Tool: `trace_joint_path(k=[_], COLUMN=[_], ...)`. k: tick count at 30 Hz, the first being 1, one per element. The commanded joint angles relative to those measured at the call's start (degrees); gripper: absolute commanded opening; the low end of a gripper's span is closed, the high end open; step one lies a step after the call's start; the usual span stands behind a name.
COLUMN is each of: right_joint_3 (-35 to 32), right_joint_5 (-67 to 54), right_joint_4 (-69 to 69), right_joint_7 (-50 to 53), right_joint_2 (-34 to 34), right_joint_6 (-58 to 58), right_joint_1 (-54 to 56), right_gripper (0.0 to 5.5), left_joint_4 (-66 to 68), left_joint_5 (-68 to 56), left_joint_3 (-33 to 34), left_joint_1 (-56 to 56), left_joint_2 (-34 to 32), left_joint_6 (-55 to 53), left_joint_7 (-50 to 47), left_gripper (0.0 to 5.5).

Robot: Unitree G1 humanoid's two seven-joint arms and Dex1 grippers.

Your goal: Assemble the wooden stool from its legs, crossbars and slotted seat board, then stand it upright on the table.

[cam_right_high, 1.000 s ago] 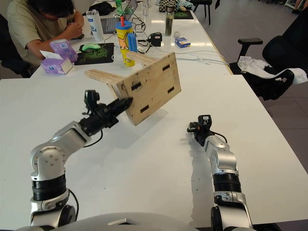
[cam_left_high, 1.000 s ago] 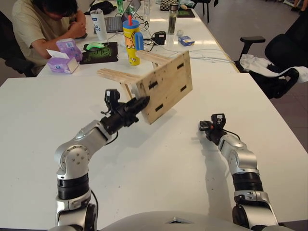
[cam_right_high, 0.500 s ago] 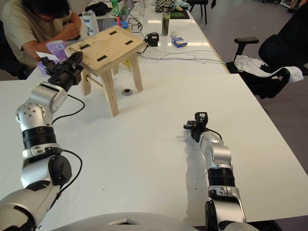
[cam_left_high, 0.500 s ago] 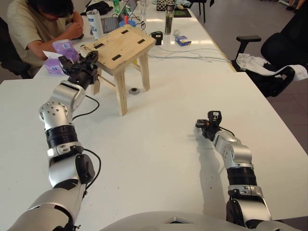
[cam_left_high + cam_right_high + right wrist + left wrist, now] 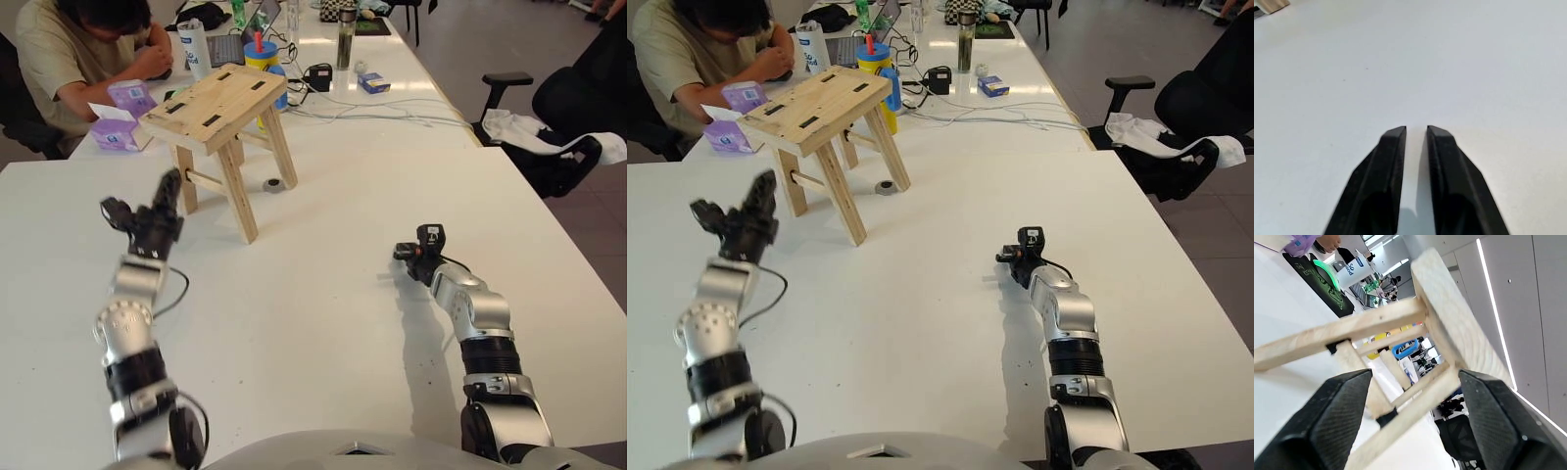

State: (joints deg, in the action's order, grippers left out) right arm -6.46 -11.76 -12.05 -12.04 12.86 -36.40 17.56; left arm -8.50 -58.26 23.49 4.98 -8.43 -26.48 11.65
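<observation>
One light wooden stool stands upright on the white tabletop, four slots in its seat. From the left wrist, its crossbars show between the wide-open left end effector; the right end effector sits closed, empty.

Bare pale wood on glossy white laminate.
Unvarnished, light-grained timber all through the pale four-legged wooden stool, matt, a little rough along the sawn edges; smooth, faintly reflective sheen across the white rectangular table; matt black moulded plastic on the broad fingers of the left gripper, the same dull black, with soft highlights on the bevels, on the slim fingers of the right gripper; glossy plastic for the yellow cup with a blue handle; matt card for the purple-and-white tissue box.
</observation>
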Motion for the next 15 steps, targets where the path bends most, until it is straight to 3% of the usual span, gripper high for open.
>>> trace_joint_path(k=[1,3,6,10,13,15], right_joint_3=[0.2,-0.1,0.9,2.4,3.2,4.2], right_joint_5=[0.4,0.4,0.8,1.3,1.8,2.2], right_joint_4=[-1.0,-1.2,-3.5,-5.1,-6.9,-7.6], right_joint_7=[-0.5,-0.4,-0.9,-2.1,-2.6,-3.0], right_joint_2=[0.9,1.1,1.0,1.1,1.1,1.0], right_joint_6=[-1.6,-1.4,-0.8,-0.3,0.5,0.9], right_joint_1=[-1.6,-1.7,0.5,2.3,3.4,4.3], right_gripper=[0.79,0.79,0.79,0.79,0.79,0.79], left_joint_4=[-7.9,-1.0,16.4,43.1,63.1,72.1], left_joint_5=[21.4,33.3,40.2,49.2,56.6,65.3], left_joint_3=[-20.5,-31.5,-32.7,-32.2,-33.3,-37.4], left_joint_1=[-8.0,-4.3,7.0,24.2,36.8,43.9], left_joint_2=[-8.7,-11.9,-9.5,-11.1,-14.2,-19.4], left_joint_6=[7.3,12.0,18.7,28.3,33.6,34.5], left_joint_7=[14.6,20.7,21.5,18.7,10.7,-1.8], left_gripper=[3.29,3.29,3.29,3.29,3.29,3.29])
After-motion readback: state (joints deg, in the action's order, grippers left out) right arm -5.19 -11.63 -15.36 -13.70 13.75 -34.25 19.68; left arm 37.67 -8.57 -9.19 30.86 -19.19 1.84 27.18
